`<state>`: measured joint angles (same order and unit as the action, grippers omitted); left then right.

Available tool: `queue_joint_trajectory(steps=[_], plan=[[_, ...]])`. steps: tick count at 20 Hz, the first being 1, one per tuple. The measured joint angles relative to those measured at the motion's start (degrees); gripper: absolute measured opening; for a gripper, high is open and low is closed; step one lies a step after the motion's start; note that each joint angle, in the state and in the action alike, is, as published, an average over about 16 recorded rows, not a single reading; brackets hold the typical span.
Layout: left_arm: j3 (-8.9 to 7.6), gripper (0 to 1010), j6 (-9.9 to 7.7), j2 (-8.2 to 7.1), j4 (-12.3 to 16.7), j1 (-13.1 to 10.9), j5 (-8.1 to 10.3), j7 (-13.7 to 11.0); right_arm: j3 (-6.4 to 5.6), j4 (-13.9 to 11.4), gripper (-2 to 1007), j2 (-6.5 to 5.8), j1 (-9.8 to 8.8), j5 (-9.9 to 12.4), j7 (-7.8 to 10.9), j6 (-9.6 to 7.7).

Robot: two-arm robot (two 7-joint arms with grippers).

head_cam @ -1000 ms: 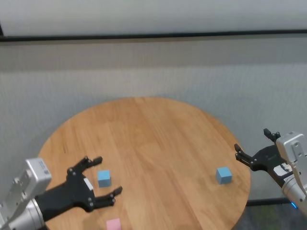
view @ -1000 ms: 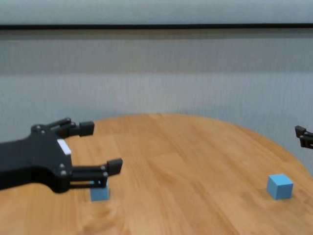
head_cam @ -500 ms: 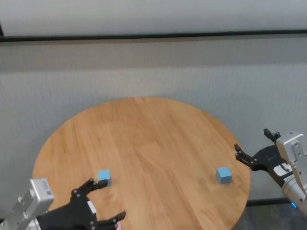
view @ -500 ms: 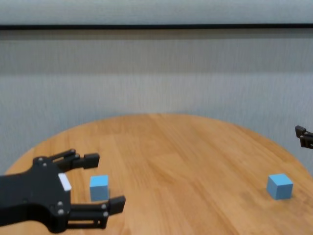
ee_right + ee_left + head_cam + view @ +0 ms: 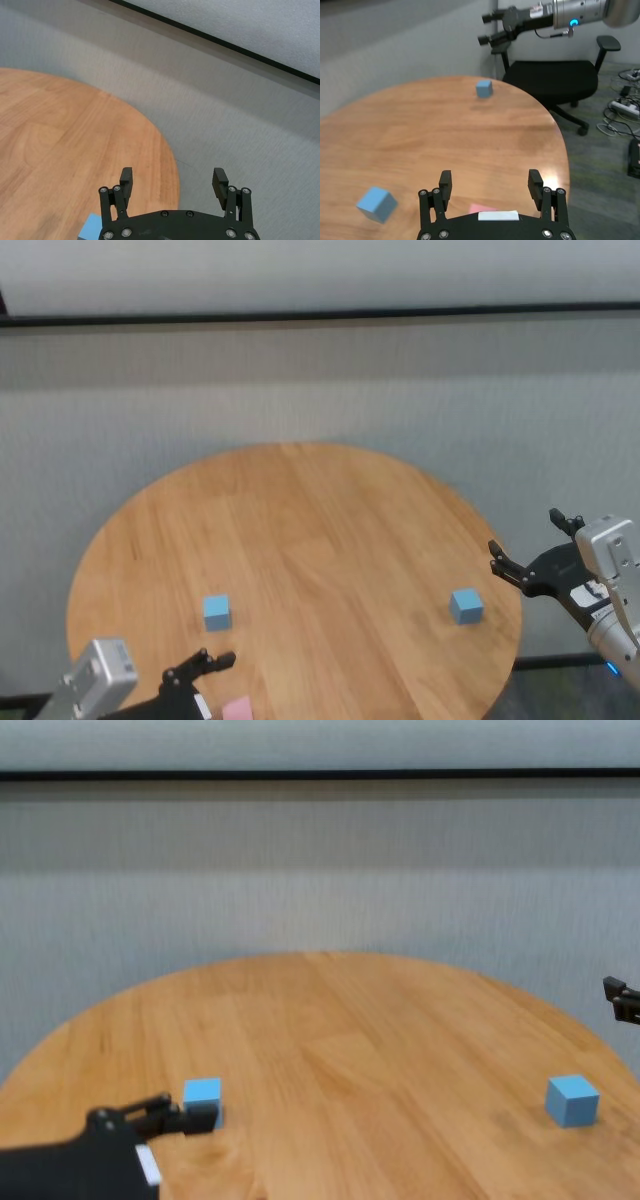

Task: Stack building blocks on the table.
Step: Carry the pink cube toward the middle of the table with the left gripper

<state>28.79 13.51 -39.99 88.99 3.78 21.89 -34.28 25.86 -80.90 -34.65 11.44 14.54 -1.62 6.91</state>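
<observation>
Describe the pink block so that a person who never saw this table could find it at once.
Look at the round wooden table and go to its near edge on the robot's left. The pink block lies there beside the left gripper. The other two blocks are light blue.

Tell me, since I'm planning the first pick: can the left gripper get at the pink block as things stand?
Probably yes. The left gripper hangs open just above the pink block near the table's front edge, with nothing between them; the nearest blue block sits apart.
</observation>
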Motion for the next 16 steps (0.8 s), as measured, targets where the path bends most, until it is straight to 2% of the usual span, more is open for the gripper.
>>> queue_joint_trajectory(steps=[8, 16], plan=[[0.42, 1003, -1.25, 1.42, -1.8, 0.1, -1.25, -1.0, 0.0, 0.0, 1005, 0.0, 0.0, 0.0, 0.0, 0.0], [-0.16, 1002, -1.32, 2.41, -3.0, 0.1, -2.09, -1.4, 0.0, 0.0, 1005, 0.0, 0.0, 0.0, 0.0, 0.0]])
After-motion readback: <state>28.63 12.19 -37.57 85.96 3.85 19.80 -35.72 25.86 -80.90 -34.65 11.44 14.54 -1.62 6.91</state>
